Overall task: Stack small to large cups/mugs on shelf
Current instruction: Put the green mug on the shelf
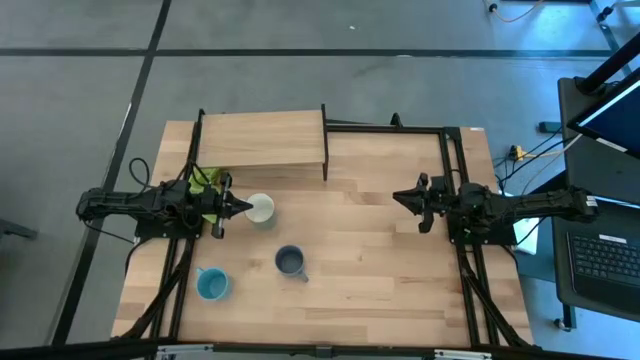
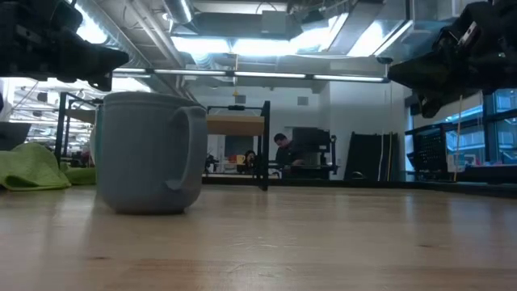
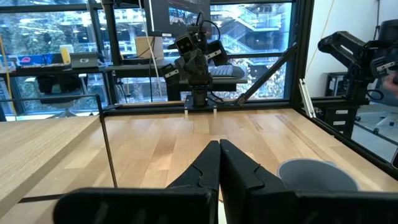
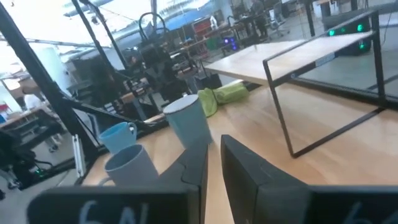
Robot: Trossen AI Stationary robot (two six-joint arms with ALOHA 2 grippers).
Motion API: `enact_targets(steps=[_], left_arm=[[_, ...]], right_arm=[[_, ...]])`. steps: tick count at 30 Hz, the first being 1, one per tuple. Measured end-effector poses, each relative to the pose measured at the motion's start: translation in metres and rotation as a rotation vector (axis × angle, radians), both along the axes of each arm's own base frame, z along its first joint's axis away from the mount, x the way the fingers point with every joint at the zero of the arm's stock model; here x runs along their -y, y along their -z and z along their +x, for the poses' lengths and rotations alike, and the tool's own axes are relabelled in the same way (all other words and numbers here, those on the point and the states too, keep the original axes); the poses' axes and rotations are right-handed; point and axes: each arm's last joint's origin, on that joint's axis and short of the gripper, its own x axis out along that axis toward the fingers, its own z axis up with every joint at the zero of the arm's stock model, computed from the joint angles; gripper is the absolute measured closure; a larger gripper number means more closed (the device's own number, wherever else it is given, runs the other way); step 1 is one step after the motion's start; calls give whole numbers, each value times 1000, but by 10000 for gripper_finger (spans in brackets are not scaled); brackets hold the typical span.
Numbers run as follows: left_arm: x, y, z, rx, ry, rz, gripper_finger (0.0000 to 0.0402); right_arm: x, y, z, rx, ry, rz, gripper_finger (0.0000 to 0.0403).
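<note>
Three mugs stand upright on their bases on the tabletop. The pale green mug (image 1: 260, 208) with a white inside is nearest the left arm. The dark grey-blue mug (image 1: 290, 262) stands mid-table and looms large in the low view (image 2: 149, 153). The light blue mug (image 1: 212, 284) is toward the near left. The shelf (image 1: 262, 140), a light board on thin black legs, stands at the far left with nothing on it. My left gripper (image 1: 246, 207) is shut and hovers level just left of the pale mug (image 3: 317, 174). My right gripper (image 1: 398, 196) is slightly open and empty at the table's right.
A lime-green cloth (image 1: 205, 180) lies crumpled by the left arm, under the shelf's near edge. Black frame rails (image 1: 445, 160) run along the table's right and far sides. People sit in the room beyond the table (image 2: 283, 153). Bare wood lies between the mugs and the right arm.
</note>
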Motion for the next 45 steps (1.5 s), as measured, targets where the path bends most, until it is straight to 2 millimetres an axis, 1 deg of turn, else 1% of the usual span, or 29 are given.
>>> enact_targets(steps=[6, 10, 13, 16, 20, 25, 28, 33, 34, 35, 37, 40, 42, 44, 45], left_arm=[[0, 0, 0, -1, 0, 0, 401], [0, 0, 0, 0, 0, 0, 401], [0, 0, 0, -1, 0, 1, 401], [0, 0, 0, 4, -1, 1, 401], [-1, -9, -1, 92, -30, -12, 401], [-1, -15, -2, 163, -11, -173, 401], [-1, -23, -4, 240, 12, -270, 401], [-1, -34, -8, 358, 74, -483, 401], [-1, -37, -9, 395, 73, -461, 401], [-1, -43, -12, 468, 82, -435, 401], [1, -55, -20, 602, 173, -330, 401], [11, -66, -31, 713, 469, -92, 401], [16, -69, -38, 763, 656, 49, 401], [18, -70, -42, 775, 724, 76, 401], [17, -70, -41, 768, 719, 42, 401]], right_arm=[[1, 0, 0, 1, 28, 32, 356], [1, -2, 0, 42, 22, 136, 356], [1, -5, 0, 95, 15, 207, 356], [1, -12, -1, 167, 5, 234, 356], [1, -21, -4, 268, 7, 234, 356], [2, -23, -4, 288, 28, 236, 356], [2, -23, -4, 289, 27, 236, 356], [2, -23, -4, 283, 32, 204, 356], [2, -23, -4, 282, 33, 198, 356], [2, -23, -4, 279, 35, 185, 356], [2, -23, -4, 273, 41, 156, 356], [2, -22, -4, 261, 45, 135, 356], [2, -21, -4, 258, 40, 178, 356], [2, -20, -3, 260, 29, 251, 356], [2, -19, -3, 259, 26, 286, 356]])
